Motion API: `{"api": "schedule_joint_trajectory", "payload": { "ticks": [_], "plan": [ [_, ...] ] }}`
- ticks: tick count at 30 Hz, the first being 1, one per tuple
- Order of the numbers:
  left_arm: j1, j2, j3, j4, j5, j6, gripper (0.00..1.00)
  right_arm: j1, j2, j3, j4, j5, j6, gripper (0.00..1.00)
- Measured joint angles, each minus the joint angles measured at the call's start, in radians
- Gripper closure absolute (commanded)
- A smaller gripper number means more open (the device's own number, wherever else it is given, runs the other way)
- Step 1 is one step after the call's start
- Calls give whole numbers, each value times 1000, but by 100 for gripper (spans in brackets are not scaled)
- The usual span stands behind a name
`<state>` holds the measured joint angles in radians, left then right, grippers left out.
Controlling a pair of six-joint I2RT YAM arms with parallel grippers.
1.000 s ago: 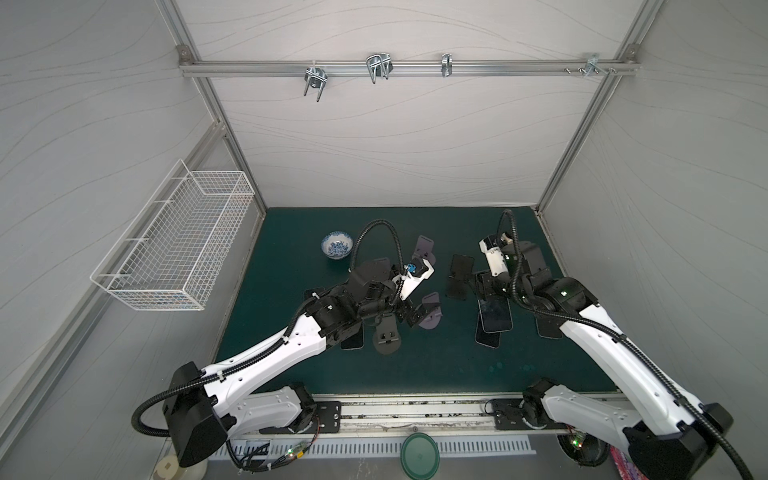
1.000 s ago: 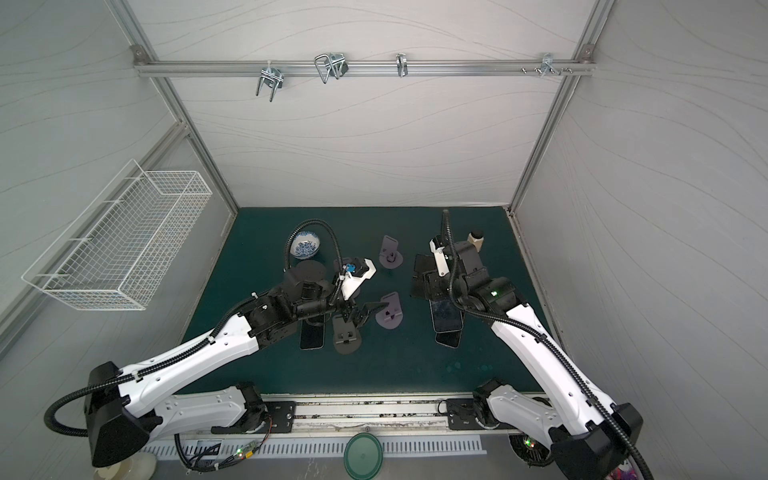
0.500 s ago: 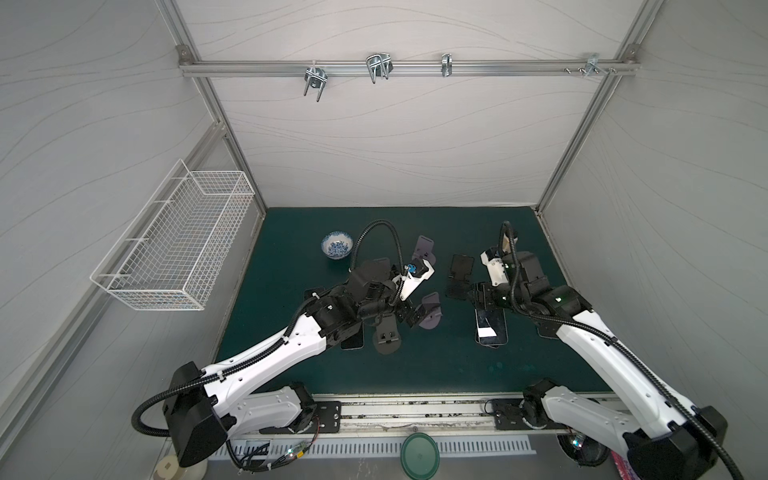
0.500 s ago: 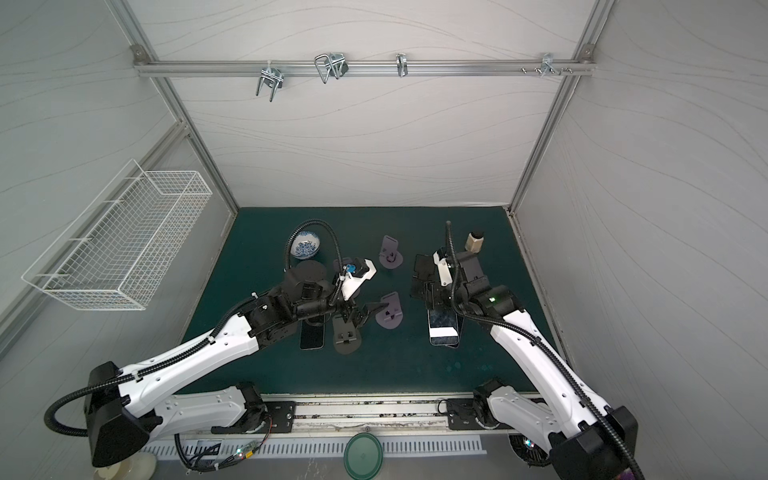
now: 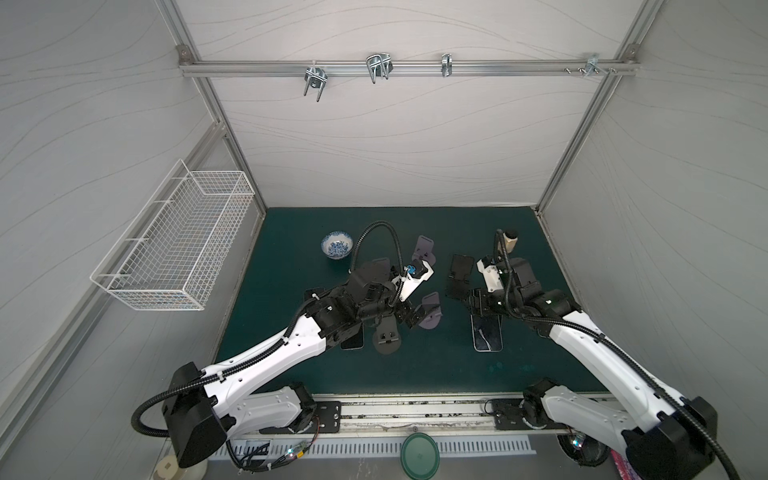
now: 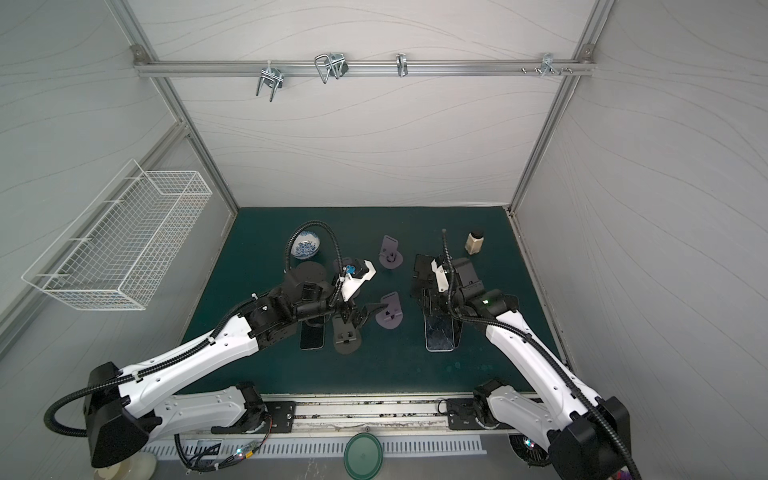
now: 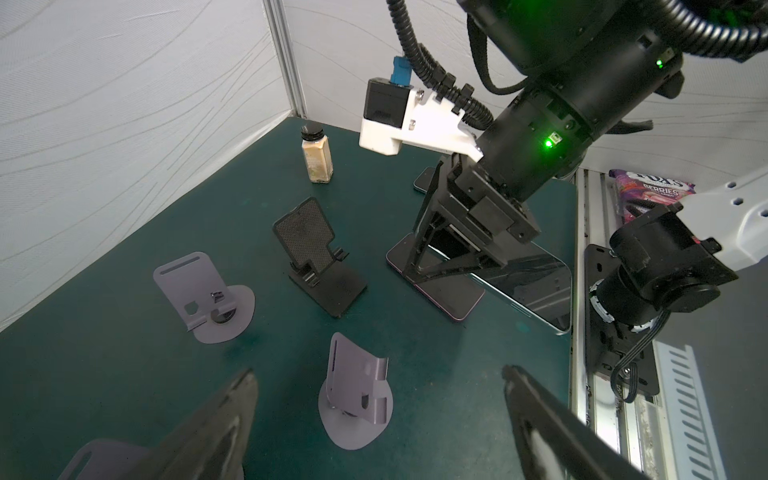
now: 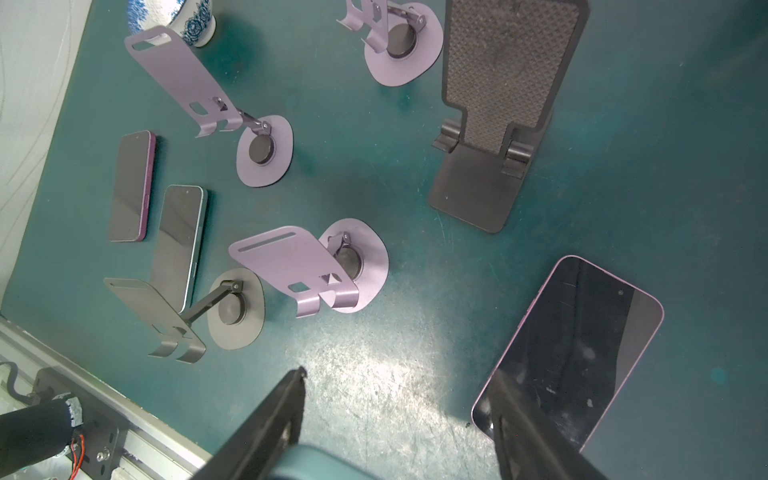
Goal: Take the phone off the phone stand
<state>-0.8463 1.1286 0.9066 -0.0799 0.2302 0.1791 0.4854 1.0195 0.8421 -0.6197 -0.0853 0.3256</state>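
Fingers of my right gripper [image 8: 399, 372] are clamped across a pale-blue-edged phone [image 7: 536, 282], held tilted above the green mat [image 5: 291, 257] (one end overlaps a purple phone [image 8: 582, 353] lying flat; whether the two touch I cannot tell); my left gripper [image 7: 377, 370] hangs with its fingers spread wide and nothing between them; the phone is off the black phone stand [image 8: 503, 83], which sits just beside it with its textured back plate leaning; three purple stands [image 8: 311, 266] and one dark grey stand [image 8: 237, 307] sit around the middle of the mat, one purple stand just ahead of my left fingers; a second purple phone [image 8: 133, 187] and a blue-edged phone [image 8: 183, 232] lie flat side by side; a patterned bowl [image 5: 336, 245] and a capped bottle [image 5: 511, 241] stand near the back.
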Motion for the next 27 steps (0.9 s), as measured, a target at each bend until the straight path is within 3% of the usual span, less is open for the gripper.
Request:
{"api": "schedule_joint_trajectory", "payload": {
  "ticks": [11, 27],
  "plan": [
    [0, 0, -18, 2, -10, -7, 6, 0, 35, -39, 39, -14, 31, 59],
    [0, -10, -30, 2, -18, -8, 6, 23, 211, -64, 155, -19, 72, 59]
  ]
}}
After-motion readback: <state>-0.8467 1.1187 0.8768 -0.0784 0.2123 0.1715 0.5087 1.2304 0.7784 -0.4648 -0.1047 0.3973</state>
